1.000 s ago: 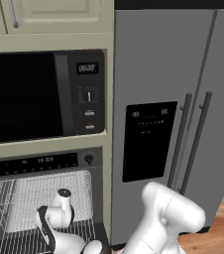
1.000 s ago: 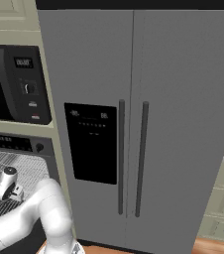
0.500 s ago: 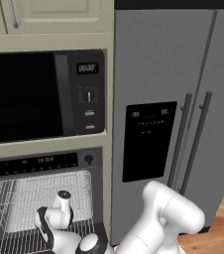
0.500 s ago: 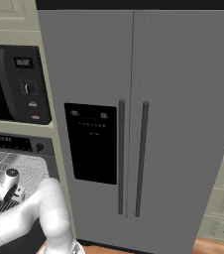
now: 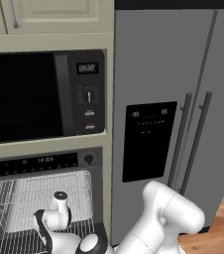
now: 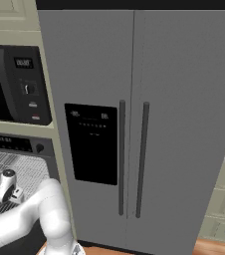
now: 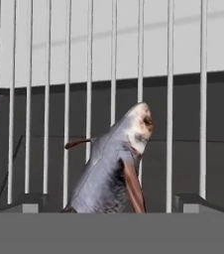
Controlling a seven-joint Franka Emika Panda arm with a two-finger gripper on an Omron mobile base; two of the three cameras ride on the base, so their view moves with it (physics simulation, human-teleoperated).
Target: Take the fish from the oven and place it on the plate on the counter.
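At the lower left of the left base view, the gripper (image 5: 49,225) is reaching down into the oven (image 5: 44,203). In the hand view's lower middle, the fish (image 7: 111,171) is lying on the wire rack (image 7: 114,74) between spread fingertips (image 7: 27,202), ungrasped. Closing off-centre could be pushing it aside or slipping off.

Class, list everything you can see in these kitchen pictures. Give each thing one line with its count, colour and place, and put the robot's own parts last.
fish: one, dark grey with a paler head, on the wire rack between the tool's fingertips
wire rack: one, light grey, inside the open oven
oven: one, dark grey with a black control strip, below the microwave
microwave: one, black, above the oven
fridge: one, grey, two doors, right of the oven
arm: one, white, reaching into the oven
tool: one, dark fingertips either side of the fish
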